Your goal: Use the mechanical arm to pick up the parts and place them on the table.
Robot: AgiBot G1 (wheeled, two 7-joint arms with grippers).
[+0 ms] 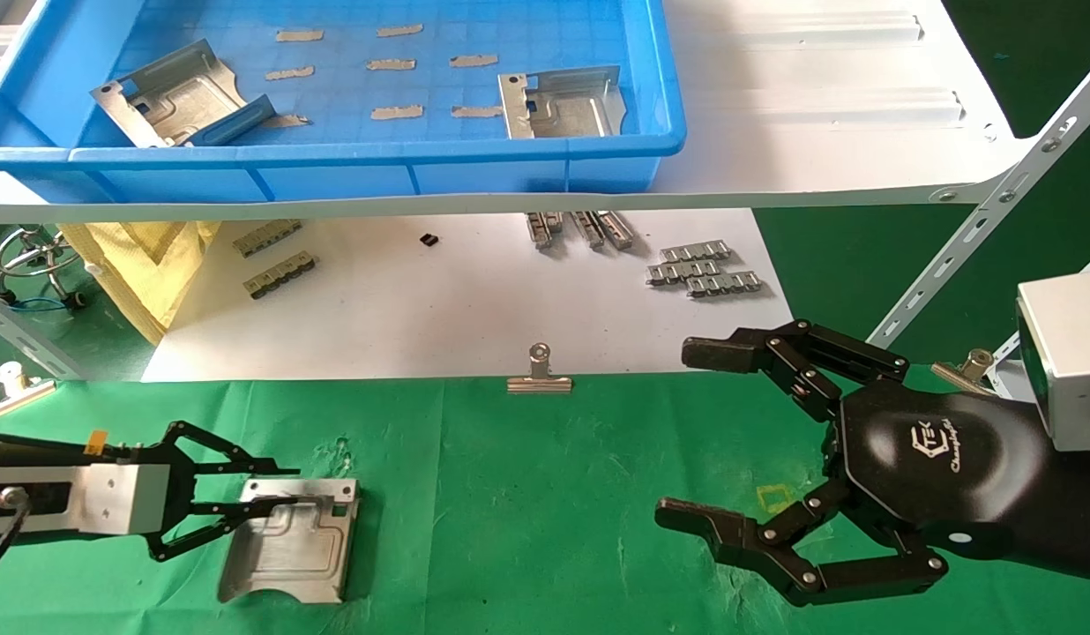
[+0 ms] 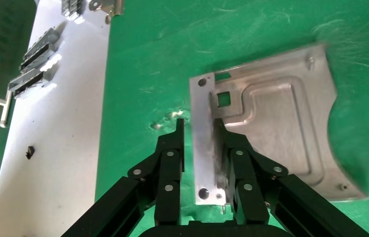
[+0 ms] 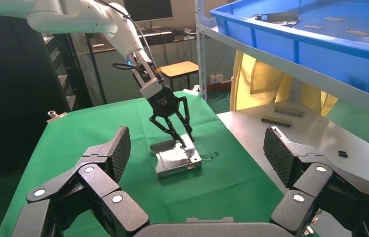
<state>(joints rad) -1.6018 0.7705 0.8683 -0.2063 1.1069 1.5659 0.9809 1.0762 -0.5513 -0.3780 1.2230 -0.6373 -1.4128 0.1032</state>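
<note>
A silver stamped part (image 1: 289, 547) lies flat on the green cloth table (image 1: 545, 494) at the front left. My left gripper (image 1: 285, 488) is open, its jaws straddling the part's upright flange (image 2: 203, 143). One finger touches the flange and a gap shows at the other. The part (image 2: 276, 128) fills the left wrist view and also shows in the right wrist view (image 3: 177, 160). My right black hand (image 1: 695, 437) hovers open and empty over the cloth at the right. Two more parts (image 1: 170, 93) (image 1: 563, 104) lie in the blue bin (image 1: 333, 159).
The bin sits on a white shelf above a white sheet (image 1: 439, 300) with grey clip strips (image 1: 704, 269). A silver binder clip (image 1: 539, 375) stands at the cloth's far edge. A slanted shelf bracket (image 1: 977, 238) runs at the right and a yellow bag (image 1: 148, 265) at the left.
</note>
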